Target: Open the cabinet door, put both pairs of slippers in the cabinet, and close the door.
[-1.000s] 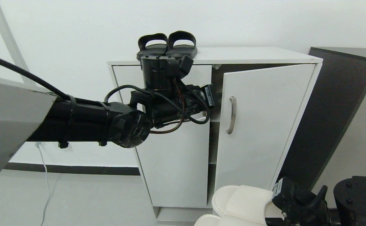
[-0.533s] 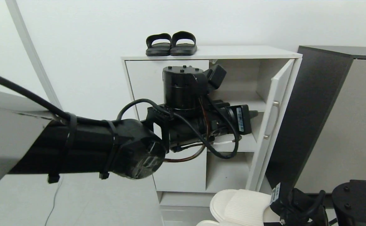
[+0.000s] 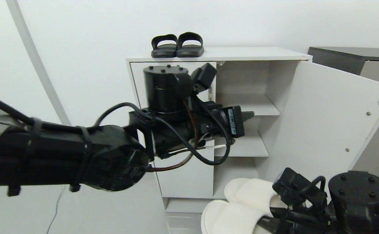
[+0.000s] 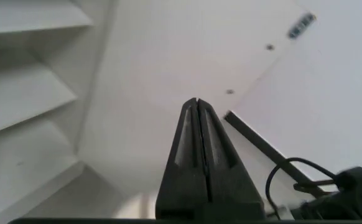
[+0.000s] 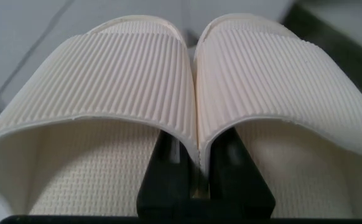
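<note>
A pair of black slippers [image 3: 177,45] sits on top of the white cabinet [image 3: 257,53]. The cabinet's right door [image 3: 332,123] stands wide open, showing bare shelves [image 3: 252,110]; its left door [image 3: 184,177] is closed. My left gripper [image 3: 250,114] hangs in front of the open compartment, level with the upper shelf. Its fingers [image 4: 197,134] are shut with nothing between them. Low on the right, my right gripper [image 3: 274,212] is shut on a pair of white ribbed slippers [image 3: 238,208]. It pinches both inner straps [image 5: 196,93] together between its fingers [image 5: 168,180].
A dark grey cabinet [image 3: 342,53] stands just beyond the open door on the right. A white wall is behind, and a thin cable [image 3: 54,208] hangs down to the floor at the left. The open door's inner face [image 4: 187,56] is close to my left gripper.
The right door swung from slightly ajar to wide open. My left arm drew back. The right gripper with the white slippers moved a little. The head view shifted.
</note>
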Robot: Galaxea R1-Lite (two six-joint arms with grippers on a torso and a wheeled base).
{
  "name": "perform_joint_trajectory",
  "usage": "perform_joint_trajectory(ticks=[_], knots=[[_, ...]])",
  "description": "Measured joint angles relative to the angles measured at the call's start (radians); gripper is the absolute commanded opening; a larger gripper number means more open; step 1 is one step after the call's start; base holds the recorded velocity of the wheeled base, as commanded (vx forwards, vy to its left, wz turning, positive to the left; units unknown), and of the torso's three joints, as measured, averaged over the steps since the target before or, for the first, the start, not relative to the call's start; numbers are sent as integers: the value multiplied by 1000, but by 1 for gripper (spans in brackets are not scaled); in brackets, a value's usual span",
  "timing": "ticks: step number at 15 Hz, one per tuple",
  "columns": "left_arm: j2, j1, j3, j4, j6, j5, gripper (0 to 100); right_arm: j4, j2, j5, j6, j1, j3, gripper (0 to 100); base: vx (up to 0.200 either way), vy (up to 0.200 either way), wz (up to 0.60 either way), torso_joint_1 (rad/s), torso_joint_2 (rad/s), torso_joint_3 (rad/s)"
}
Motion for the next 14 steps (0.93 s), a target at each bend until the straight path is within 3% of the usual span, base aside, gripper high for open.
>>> perform_joint_trajectory(ticks=[3,6,8,11,14], knots=[[-142,83,104,24,23,58,0,-31,101,-199,109,-43,-113,0,0,0,0,0,0,0],[-352,155,254,93,106,179,0,-47,230,-451,206,-69,-257,0,0,0,0,0,0,0],[-519,177,344,189,152,274,0,-52,285,-491,223,-90,-305,0,0,0,0,0,0,0],[-768,208,467,346,232,466,0,-64,315,-495,222,-95,-318,0,0,0,0,0,0,0],[-983,366,629,393,296,567,0,-64,326,-516,220,-95,-321,0,0,0,0,0,0,0]])
